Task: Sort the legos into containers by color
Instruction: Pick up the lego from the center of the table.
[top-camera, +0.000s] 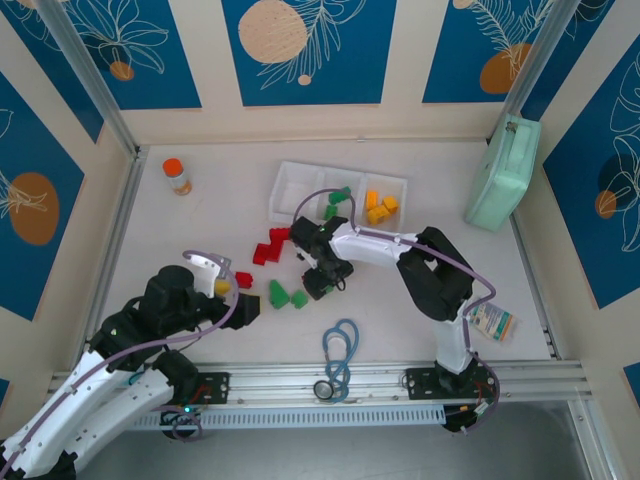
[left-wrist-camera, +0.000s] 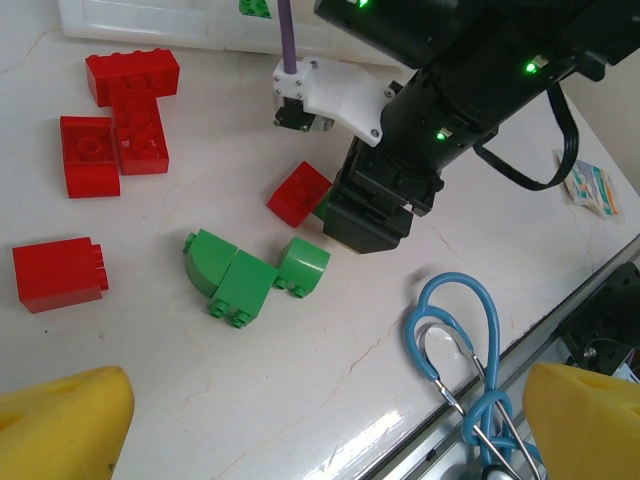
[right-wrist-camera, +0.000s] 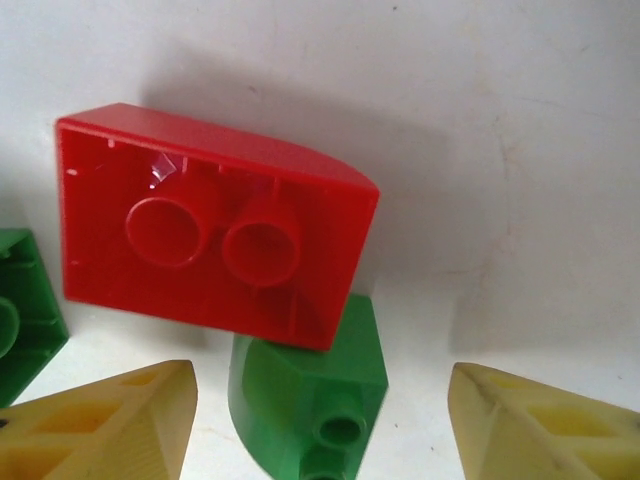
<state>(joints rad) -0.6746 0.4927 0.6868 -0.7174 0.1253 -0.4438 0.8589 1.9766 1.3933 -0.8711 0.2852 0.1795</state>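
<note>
Before me, red legos (top-camera: 268, 247) and green legos (top-camera: 280, 294) lie loose; the containers (top-camera: 297, 190), 3 joined white compartments, hold green and yellow ones.

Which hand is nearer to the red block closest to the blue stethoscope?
Right. The right hand is down right by the red block, its fingers flanking the green block beside it. The left hand is apart, off to its left.

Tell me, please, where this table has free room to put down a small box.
Bare table lies between the orange-capped bottle and the white tray; another free patch lies between the right arm and the mint case. Crowded in front of the tray: red legos, green legos, the right gripper.
</note>
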